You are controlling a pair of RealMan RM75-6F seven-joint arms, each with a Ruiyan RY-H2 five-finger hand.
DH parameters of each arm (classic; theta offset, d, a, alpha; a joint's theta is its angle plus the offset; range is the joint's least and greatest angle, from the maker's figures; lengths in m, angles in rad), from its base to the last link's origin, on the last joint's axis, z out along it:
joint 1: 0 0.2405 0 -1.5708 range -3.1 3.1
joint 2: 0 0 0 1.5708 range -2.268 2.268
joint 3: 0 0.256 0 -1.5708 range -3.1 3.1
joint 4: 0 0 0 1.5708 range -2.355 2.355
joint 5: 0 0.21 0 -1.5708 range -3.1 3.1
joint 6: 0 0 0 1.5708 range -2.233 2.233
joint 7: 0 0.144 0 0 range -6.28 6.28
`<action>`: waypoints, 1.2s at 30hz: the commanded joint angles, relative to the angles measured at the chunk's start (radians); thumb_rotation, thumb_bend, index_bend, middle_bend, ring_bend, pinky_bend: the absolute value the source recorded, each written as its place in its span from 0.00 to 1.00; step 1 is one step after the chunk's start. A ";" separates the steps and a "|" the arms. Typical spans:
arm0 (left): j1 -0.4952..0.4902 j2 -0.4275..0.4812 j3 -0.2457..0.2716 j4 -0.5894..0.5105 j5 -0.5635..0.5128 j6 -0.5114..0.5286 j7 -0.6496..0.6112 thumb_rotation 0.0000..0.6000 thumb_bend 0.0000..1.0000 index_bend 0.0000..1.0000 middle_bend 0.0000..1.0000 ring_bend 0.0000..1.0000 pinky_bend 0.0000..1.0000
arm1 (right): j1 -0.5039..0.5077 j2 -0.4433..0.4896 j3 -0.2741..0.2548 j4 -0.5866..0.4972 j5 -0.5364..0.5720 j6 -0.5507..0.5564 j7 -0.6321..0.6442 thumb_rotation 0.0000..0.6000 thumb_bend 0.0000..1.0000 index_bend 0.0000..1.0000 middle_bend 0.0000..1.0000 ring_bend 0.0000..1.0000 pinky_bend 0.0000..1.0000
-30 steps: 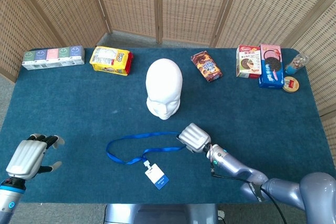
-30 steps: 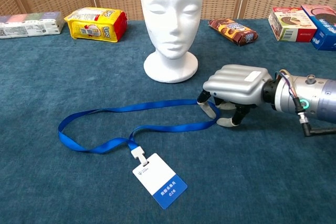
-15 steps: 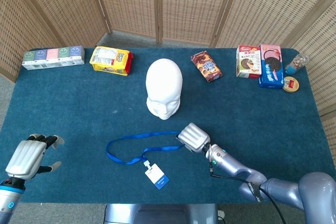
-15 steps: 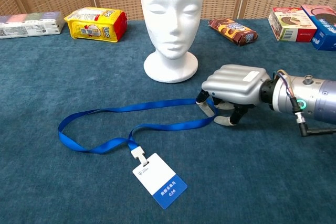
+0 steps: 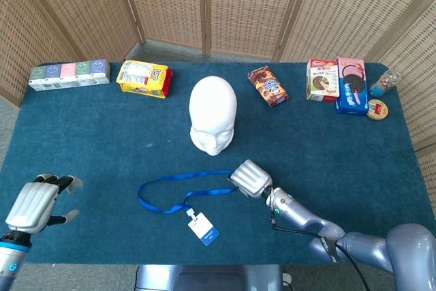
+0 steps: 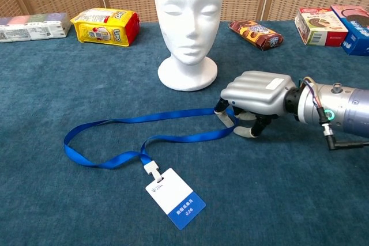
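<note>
Counter: flat top point(image 5: 102, 134) covered in dark teal carpet-like cloth, seen from above in the head view.
Room: woven wicker screen panels point(image 5: 245, 5) stand behind the counter at 12 o'clock; grey floor shows beyond the counter edges.
Centre item: white foam mannequin head point(image 5: 213, 114), upright, face toward 6 o'clock.
Rear row, 10 to 11 o'clock: a multi-colour carton strip point(image 5: 68, 74) and a yellow snack pack point(image 5: 143, 78).
Rear row, 1 to 2 o'clock: a brown biscuit packet point(image 5: 268, 86), red and blue snack boxes point(image 5: 337, 83), a small jar point(image 5: 383, 84) and a round lid point(image 5: 377, 110).
Lanyard: blue lanyard point(image 6: 144, 136) lies flat in a long loop at 6 o'clock of the mannequin head; its white-and-blue badge point(image 6: 175, 198) rests at the near end.
Right hand: right hand point(image 6: 253, 99), palm down, fingers point(image 6: 226, 118) curled onto the lanyard's right end, pinching the strap between thumb and fingers.
Left hand: left hand point(image 5: 34, 204) at 8 o'clock near the counter edge, fingers spread, holding nothing, well apart from the lanyard.
Change from earlier frame: the right hand has shifted slightly toward 9 o'clock with the strap end; the lanyard loop, badge and left hand remain as before.
</note>
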 commanded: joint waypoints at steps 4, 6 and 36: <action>-0.009 -0.001 -0.001 0.004 0.014 -0.007 0.008 1.00 0.13 0.37 0.50 0.44 0.31 | -0.006 0.012 0.000 -0.013 0.004 0.011 -0.002 1.00 0.49 0.57 0.96 1.00 1.00; -0.016 -0.002 -0.004 0.007 0.023 -0.010 0.017 1.00 0.13 0.37 0.50 0.44 0.31 | -0.009 0.018 -0.001 -0.020 0.005 0.016 -0.002 1.00 0.49 0.57 0.96 1.00 1.00; -0.295 -0.195 -0.059 0.148 0.148 -0.302 0.214 1.00 0.15 0.42 0.60 0.54 0.41 | -0.109 0.198 -0.037 -0.151 0.027 0.116 -0.049 1.00 0.50 0.58 0.97 1.00 1.00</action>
